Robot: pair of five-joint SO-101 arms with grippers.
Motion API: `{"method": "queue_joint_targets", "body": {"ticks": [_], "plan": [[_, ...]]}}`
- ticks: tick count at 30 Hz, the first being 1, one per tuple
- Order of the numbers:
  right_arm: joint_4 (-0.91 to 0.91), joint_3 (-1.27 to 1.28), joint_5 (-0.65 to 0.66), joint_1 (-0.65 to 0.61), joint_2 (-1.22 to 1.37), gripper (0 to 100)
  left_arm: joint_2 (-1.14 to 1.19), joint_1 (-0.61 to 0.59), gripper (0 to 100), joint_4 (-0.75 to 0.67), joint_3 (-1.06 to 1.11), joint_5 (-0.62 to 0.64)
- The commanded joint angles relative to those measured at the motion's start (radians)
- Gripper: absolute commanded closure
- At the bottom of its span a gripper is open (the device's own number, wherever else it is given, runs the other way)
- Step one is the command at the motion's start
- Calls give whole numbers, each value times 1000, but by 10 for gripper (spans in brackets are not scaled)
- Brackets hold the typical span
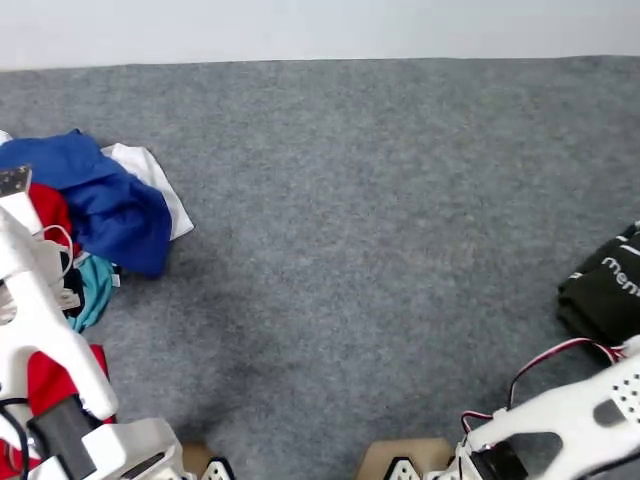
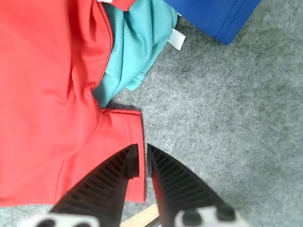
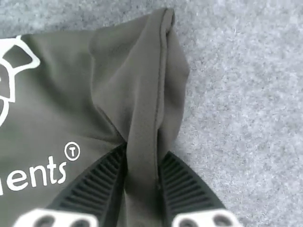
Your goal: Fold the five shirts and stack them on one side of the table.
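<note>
At the table's left edge lies a heap of shirts: a blue shirt [image 1: 110,205] on top, a white shirt [image 1: 152,176] behind it, a teal shirt [image 1: 96,286] and a red shirt [image 1: 45,385] beneath. My left gripper [image 2: 140,150] is shut and empty above the hem of the red shirt [image 2: 47,104], beside the teal shirt [image 2: 135,42] and a corner of the blue shirt [image 2: 222,14]. A black printed shirt [image 1: 605,295] lies at the right edge. My right gripper [image 3: 142,151] is shut on a raised fold of the black shirt [image 3: 71,94].
Grey carpet-like cloth [image 1: 380,220] covers the table. The left arm [image 1: 40,310] stands over the heap, and the right arm [image 1: 570,415] lies low at the front right. A pale wall runs along the far edge.
</note>
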Motion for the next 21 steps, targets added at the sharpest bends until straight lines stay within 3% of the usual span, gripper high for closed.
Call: {"method": "queue_joint_targets", "body": {"ticks": [1,6,16,18,21], "plan": [[74,-106,-3,10,-50,836,-51,6,953,28,-4,8],[186,-229,-48,7,-65,708,-51,5,953,28,7,8],[308,-545,-44,-13,-84,712,-51,5,953,25,59,9],[308,-554,-43,-18,-124,741,-51,5,953,23,59,8],[308,-526,8,-47,-216,869,-51,5,953,21,61,8]]}}
